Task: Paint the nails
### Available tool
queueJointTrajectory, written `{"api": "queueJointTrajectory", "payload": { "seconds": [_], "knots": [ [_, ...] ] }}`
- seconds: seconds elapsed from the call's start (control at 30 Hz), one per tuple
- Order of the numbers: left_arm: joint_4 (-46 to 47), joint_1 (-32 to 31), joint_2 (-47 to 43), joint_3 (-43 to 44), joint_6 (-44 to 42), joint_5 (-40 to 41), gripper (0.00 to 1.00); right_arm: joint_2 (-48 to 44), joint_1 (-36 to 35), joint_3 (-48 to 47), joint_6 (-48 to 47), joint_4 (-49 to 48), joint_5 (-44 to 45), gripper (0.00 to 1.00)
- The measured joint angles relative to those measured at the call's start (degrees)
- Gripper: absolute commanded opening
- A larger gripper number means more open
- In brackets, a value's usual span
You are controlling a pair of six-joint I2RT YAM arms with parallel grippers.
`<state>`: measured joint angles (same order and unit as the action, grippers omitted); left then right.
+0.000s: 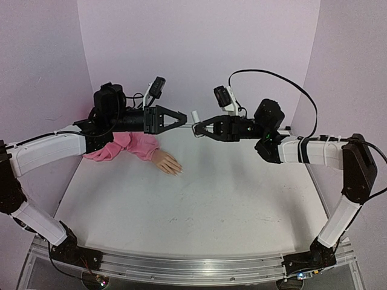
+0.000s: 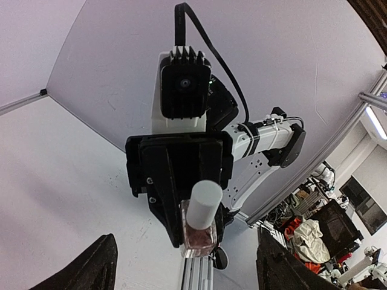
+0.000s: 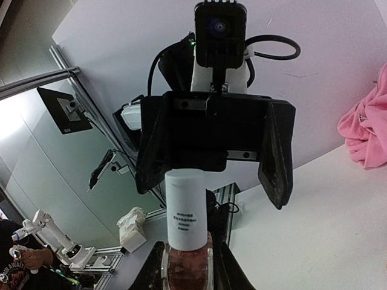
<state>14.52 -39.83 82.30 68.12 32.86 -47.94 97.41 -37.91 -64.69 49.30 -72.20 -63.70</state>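
Closest to the right wrist lens, the polish bottle (image 3: 186,266) sits clamped between the 2 fingers of the right gripper (image 1: 201,127), its white cap (image 3: 186,211) not yet off. In the top view its long axis runs toward about 12 o'clock, with the cap aimed up beside the left gripper (image 1: 180,119), which is spread wide and holds nothing. The left arm is therefore the nearer one to take the cap. The nails (image 1: 178,171) tip the mannequin hand (image 1: 166,162), which lies on the table (image 1: 230,199) at about 7 o'clock from both grippers.
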Motion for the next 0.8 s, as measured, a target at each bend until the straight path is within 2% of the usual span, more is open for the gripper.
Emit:
{"api": "queueJointTrajectory", "payload": {
  "seconds": [0.13,0.33,0.8],
  "knots": [
    [0.7,-1.2,2.0,3.1,-0.2,-0.2,0.60,0.2,-0.1,0.0,0.9,-1.2,-0.3,0.00],
    [1.7,-2.4,4.3,6.0,-1.0,-0.4,0.52,0.2,-0.4,0.0,1.9,-2.4,-0.4,0.00],
    [2.5,-4.5,7.0,7.3,-1.5,0.7,0.12,0.2,-0.3,0.7,3.2,-4.2,-0.5,0.00]
  ]
}}
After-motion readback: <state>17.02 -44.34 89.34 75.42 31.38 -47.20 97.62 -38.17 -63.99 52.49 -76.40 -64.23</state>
